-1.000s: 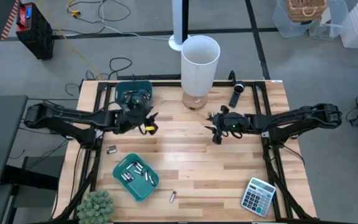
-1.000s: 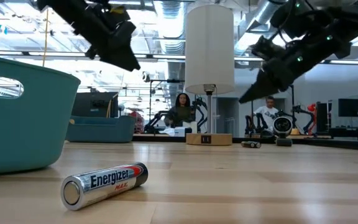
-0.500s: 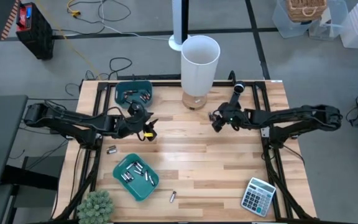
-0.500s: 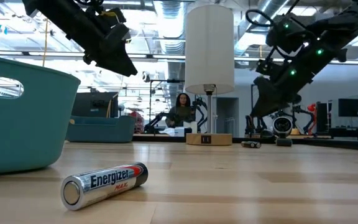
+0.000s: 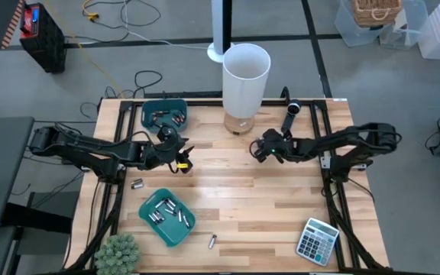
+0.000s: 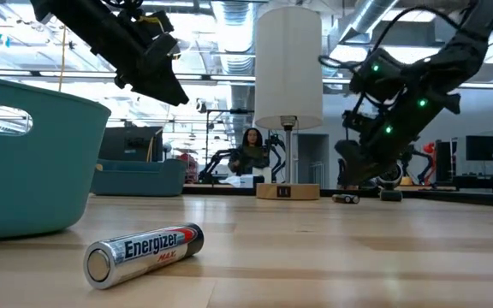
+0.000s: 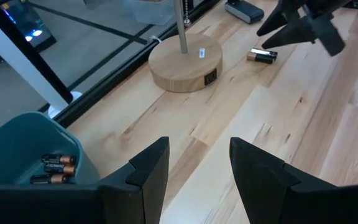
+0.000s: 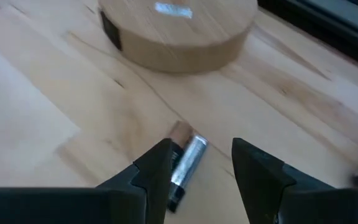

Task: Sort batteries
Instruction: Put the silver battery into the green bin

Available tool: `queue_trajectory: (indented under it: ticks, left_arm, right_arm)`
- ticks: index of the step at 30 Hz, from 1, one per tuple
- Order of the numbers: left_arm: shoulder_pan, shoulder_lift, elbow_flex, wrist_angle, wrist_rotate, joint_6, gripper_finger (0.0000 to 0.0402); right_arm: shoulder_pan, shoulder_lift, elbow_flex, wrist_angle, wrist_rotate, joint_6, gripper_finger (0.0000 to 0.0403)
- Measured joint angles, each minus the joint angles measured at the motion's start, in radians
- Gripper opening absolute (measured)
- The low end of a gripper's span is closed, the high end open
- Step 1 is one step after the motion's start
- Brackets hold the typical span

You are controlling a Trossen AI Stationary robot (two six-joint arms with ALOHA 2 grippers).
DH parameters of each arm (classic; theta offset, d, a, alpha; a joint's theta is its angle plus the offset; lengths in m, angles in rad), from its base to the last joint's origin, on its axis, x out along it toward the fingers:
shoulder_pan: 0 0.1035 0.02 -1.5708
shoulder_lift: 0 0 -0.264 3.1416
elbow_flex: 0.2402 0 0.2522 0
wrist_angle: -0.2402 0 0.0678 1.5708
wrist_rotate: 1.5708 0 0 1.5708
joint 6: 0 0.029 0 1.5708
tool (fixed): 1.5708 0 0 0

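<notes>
batteries (image 8: 185, 163) between right end effector (image 8: 196, 167) fingers (apart)

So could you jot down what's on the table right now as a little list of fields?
far bin: teal bin, dark batteries inside
near bin: second teal bin, several batteries inside
loose batteries: two by the lamp base, two near the left arm, one at the front edge
right end effector: open, poised over the batteries by the lamp base
left end effector: open, empty, beside the far bin
other items: calculator, plant
</notes>
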Motion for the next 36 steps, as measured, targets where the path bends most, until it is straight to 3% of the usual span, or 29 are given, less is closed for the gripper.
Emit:
queue_trajectory:
  ticks: [9,36]
  left_arm:
    - [0.0,0.0,0.0,-0.002,0.0,-0.001,0.0164]
    - [0.0,0.0,0.0,-0.003,0.0,-0.003,0.0164]
  right_arm:
    - [-0.029,0.057,0.0,0.013,-0.005,0.004,0.0182]
    - [-0.04,0.058,0.0,-0.003,-0.058,0.067,0.0182]
